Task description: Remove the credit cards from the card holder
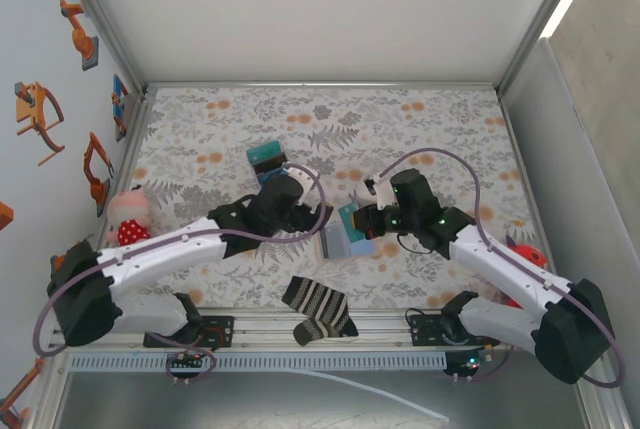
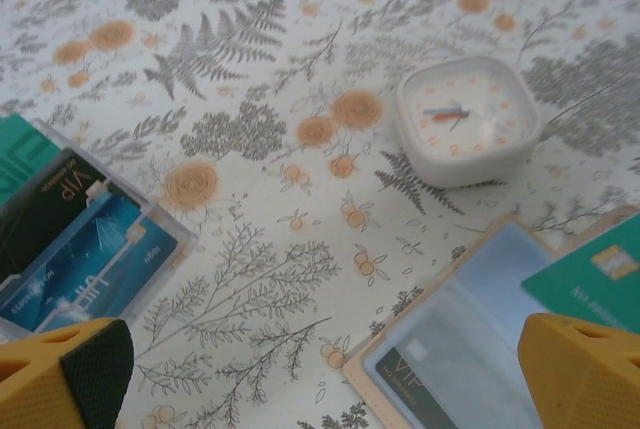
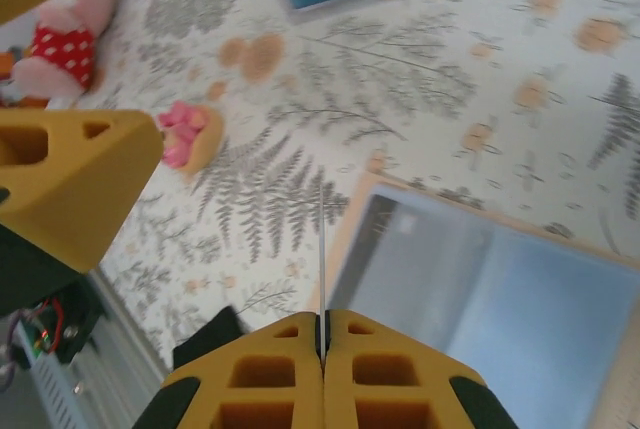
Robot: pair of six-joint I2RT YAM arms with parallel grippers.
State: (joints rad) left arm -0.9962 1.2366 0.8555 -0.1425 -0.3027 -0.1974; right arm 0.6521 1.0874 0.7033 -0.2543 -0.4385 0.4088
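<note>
Our right gripper (image 3: 322, 327) pinches a credit card (image 3: 322, 249) edge-on, held in the air above the card holder (image 3: 500, 279) at lower right. Our left gripper (image 2: 325, 369) gapes wide.

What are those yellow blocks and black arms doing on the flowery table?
They are two robot arms. One picture looks down from above. The other two come from little cameras on each wrist, so the yellow blocks are the arms' own fingers. The right fingers are pinched shut on a thin teal card, seen edge-on in that arm's camera, right by the open wallet. The left fingers are wide open and hold nothing. On the table there are also a clear box of cards, a white clock, a striped sock and a plush toy.
</note>
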